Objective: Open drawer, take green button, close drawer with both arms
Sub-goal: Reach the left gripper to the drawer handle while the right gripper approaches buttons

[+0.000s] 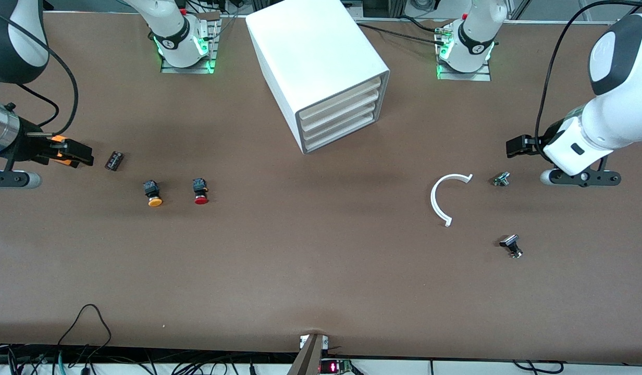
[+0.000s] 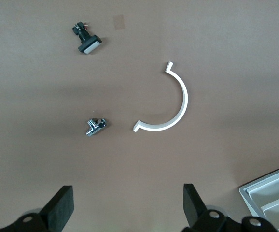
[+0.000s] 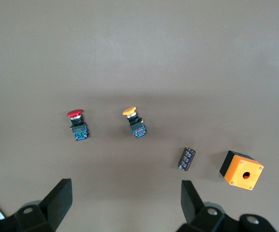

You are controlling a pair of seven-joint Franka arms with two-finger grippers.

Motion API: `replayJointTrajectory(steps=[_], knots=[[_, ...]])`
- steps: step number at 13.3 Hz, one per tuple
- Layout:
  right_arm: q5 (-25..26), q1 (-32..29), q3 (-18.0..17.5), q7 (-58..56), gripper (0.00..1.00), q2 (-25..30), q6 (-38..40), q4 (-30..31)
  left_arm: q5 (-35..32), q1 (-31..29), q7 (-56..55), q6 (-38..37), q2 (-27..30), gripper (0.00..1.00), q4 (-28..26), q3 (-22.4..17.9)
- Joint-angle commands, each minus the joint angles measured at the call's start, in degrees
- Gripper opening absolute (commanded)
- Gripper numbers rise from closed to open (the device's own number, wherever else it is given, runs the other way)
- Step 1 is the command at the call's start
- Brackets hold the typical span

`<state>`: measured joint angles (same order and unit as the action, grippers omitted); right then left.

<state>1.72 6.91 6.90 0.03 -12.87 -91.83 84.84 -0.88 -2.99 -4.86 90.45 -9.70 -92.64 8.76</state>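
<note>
Nearest on the table [image 1: 321, 271] lies a black knob [image 1: 511, 246]; cabinet [image 1: 321, 67] drawers closed; left gripper [image 2: 127, 205] and right gripper [image 3: 125, 203] move, fingers apart.

Surface [image 1: 321, 271] is matt brown, smooth, no visible grain. Cabinet [image 1: 310, 52] looks like smooth white plastic with a slight sheen; drawer fronts [image 1: 339, 117] are cream and matt. Arms [image 1: 613, 114] have glossy white shells with black bands. Left gripper fingers [image 2: 62, 208] and right gripper fingers [image 3: 60, 200] are matt black. White half-ring [image 1: 443, 195] looks like smooth plastic. Small fitting [image 2: 95, 126] is shiny bare metal. Orange-capped button [image 3: 134, 121] and red-capped button [image 3: 76, 124] have plastic-looking caps on black bodies. Orange box [image 3: 241, 170] is matt plastic; black cylinder [image 3: 187, 158] has a glossy sleeve.
</note>
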Motion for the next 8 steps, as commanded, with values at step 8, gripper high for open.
replayJointTrajectory(steps=[8], knots=[[0.39, 8.02, -0.48, -0.20, 1.00, -4.10, -0.36, -0.37, 32.22, -3.60, 13.72, -1.24, -11.47, 1.00, -9.13, 0.47]])
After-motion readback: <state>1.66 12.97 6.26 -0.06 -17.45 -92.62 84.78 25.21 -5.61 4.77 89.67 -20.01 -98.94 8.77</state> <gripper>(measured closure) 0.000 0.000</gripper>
